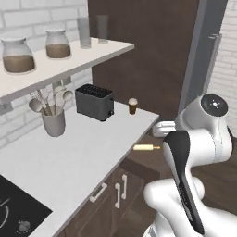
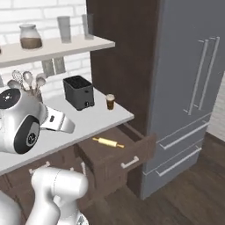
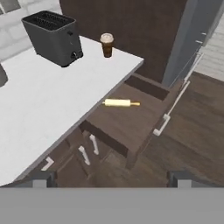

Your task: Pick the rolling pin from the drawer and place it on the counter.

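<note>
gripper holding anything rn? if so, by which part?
Nothing held. The gripper is open and empty; the slim pale-yellow wooden rolling pin lies on the floor of the open dark-brown drawer.

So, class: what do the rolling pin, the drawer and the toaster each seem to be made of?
Rolling pin: looks like pale matte wood, with darker tan pegs at both ends.
Drawer: dark brown wood, going by faint grain on its floor; its light handle could be metal or plastic.
Toaster: dark grey, dull, probably metal or plastic.
</note>
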You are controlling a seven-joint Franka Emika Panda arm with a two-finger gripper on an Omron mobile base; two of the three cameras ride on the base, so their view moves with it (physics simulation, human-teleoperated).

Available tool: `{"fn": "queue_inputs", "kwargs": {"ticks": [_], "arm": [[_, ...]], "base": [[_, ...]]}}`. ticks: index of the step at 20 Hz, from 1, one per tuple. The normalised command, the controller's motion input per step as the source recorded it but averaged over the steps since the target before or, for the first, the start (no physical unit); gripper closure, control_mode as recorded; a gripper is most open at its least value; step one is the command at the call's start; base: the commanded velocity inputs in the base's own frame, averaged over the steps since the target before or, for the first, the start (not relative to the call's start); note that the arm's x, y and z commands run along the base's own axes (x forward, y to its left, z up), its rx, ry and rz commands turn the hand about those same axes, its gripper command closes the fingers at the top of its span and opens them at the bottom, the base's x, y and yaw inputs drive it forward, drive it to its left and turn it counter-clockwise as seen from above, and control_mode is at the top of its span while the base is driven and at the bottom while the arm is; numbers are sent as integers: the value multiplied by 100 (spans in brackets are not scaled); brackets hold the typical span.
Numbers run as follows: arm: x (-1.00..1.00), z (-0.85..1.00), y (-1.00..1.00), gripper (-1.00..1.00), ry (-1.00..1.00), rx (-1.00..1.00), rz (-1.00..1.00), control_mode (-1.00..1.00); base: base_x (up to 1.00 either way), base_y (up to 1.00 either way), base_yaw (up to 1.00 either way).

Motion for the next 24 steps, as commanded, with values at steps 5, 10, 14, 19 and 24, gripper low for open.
{"fn": "queue_inputs", "kwargs": {"ticks": [5,10,14,19,24], "arm": [[0,0,0,-100,0,0,0,100],[-6,-17,19,-100,0,3,-10,-100],[6,-56,9,-100,17,16,-34,-100],[73,-85,-39,-100,19,17,-7,-100],[100,-91,-36,-100,25,14,0,-100]], "base": [[8,45,-74],[7,42,-53],[0,0,0],[0,0,0],[0,0,0]]}}
